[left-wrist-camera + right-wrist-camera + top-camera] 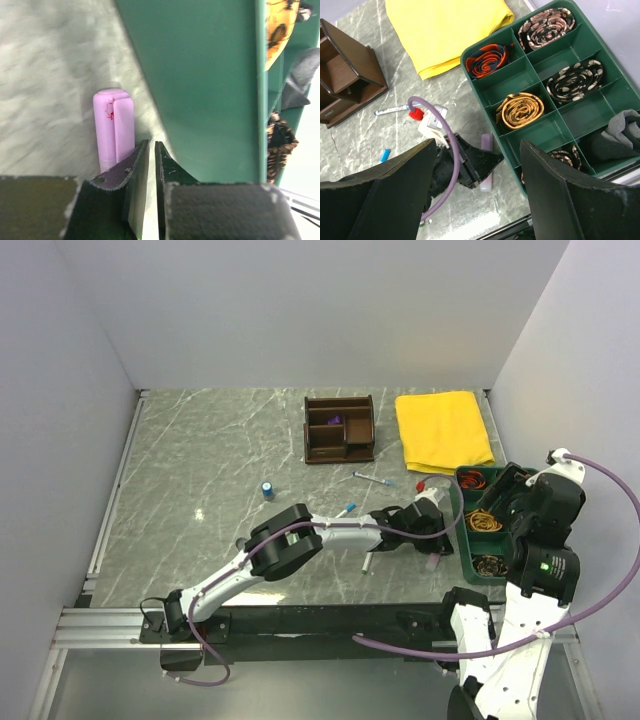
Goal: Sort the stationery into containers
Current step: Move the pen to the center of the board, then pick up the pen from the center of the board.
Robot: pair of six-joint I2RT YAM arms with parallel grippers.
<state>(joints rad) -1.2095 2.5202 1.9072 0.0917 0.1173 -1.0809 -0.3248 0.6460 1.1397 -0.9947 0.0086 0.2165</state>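
Observation:
My left gripper (151,144) is shut with nothing between its fingers, low over the table, its tip against the outer wall of the dark green tray (210,85). A pink marker (114,127) lies on the table just left of its fingers, beside the tray. In the right wrist view the same marker (487,141) lies partly under the left gripper (487,161). My right gripper (477,145) is open and empty, held high above the tray (582,112) and the left gripper. In the top view the left gripper (445,535) is at the tray's (458,502) left wall and the right gripper (505,502) is above it.
The brown organiser (340,428) stands at the back, with the folded yellow cloth (443,430) to its right. A blue-capped bottle (268,489) and white pens (373,480) (347,510) lie on the marble table. Coiled bands (522,110) fill several tray compartments.

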